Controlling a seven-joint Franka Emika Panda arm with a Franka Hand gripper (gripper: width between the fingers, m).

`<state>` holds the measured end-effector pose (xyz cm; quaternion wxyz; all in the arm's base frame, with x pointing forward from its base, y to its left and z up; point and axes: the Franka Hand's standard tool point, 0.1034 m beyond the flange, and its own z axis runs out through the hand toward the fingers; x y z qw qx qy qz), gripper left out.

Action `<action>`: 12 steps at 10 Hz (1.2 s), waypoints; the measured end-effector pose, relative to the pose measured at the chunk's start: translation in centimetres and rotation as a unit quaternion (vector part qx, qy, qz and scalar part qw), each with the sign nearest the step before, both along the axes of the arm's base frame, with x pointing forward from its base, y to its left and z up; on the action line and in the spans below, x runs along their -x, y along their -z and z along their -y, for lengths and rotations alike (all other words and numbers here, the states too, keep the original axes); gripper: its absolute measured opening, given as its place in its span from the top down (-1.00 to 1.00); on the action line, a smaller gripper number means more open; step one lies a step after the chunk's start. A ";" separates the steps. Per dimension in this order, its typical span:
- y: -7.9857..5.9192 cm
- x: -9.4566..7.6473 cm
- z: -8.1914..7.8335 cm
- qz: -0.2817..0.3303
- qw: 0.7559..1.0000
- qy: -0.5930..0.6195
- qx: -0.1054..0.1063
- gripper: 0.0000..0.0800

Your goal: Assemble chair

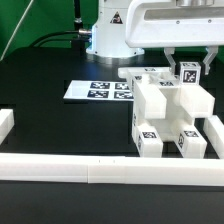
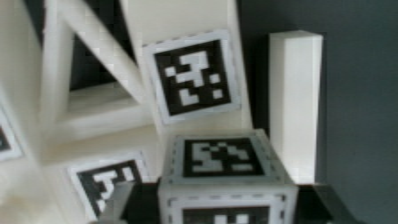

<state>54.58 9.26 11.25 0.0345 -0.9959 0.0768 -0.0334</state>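
The partly built white chair (image 1: 165,112) stands at the exterior view's right, blocky, with tags on its lower parts. My gripper (image 1: 188,66) hangs over its top far corner, shut on a small white tagged block that sits at the chair's top. In the wrist view the block (image 2: 221,162) fills the space between the dark fingers (image 2: 157,205), which press on both its sides; my gripper (image 2: 228,208) is at the frame's edge. Beyond it are a tagged chair part (image 2: 192,78) and a ladder-like frame (image 2: 80,95). The block's lower end is hidden.
The marker board (image 1: 98,90) lies on the black table at the chair's left in the exterior view. Long white border bars run along the front (image 1: 90,166), the left (image 1: 6,126) and the right (image 1: 214,132). The robot base (image 1: 105,30) stands behind.
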 end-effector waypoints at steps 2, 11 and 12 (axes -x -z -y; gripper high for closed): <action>0.0 0.0 0.0 -0.002 0.999 0.051 -0.007 0.29; 0.0 0.0 -0.4 -0.023 0.945 0.325 -0.036 0.29; 0.0 0.0 -0.5 -0.025 0.938 0.344 -0.040 0.29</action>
